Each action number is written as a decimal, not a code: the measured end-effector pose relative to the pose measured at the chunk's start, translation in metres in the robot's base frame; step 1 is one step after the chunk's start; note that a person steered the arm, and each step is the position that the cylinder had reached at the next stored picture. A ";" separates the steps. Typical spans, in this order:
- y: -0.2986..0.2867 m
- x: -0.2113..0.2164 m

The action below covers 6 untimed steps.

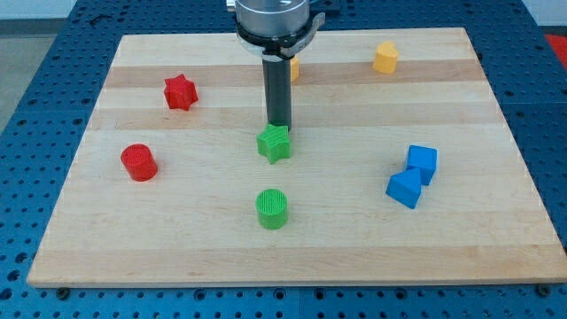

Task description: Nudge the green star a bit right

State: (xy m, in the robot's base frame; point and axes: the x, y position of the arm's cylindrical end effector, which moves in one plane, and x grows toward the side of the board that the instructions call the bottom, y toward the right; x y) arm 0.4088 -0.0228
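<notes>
The green star (275,143) lies near the middle of the wooden board (177,239). My tip (280,125) is at the star's upper edge, touching or almost touching it, slightly right of its centre. The dark rod rises straight up from there to the arm's mount at the view's top.
A green cylinder (272,208) stands below the star. A red star (180,91) and a red cylinder (139,162) are at the left. Two blue blocks (413,176) lie together at the right. A yellow block (385,57) is at the top right; another yellow block (293,68) peeks out behind the rod.
</notes>
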 end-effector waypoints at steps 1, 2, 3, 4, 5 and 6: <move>-0.015 0.011; -0.015 0.019; -0.015 0.003; -0.032 -0.002; -0.050 0.018; -0.047 0.039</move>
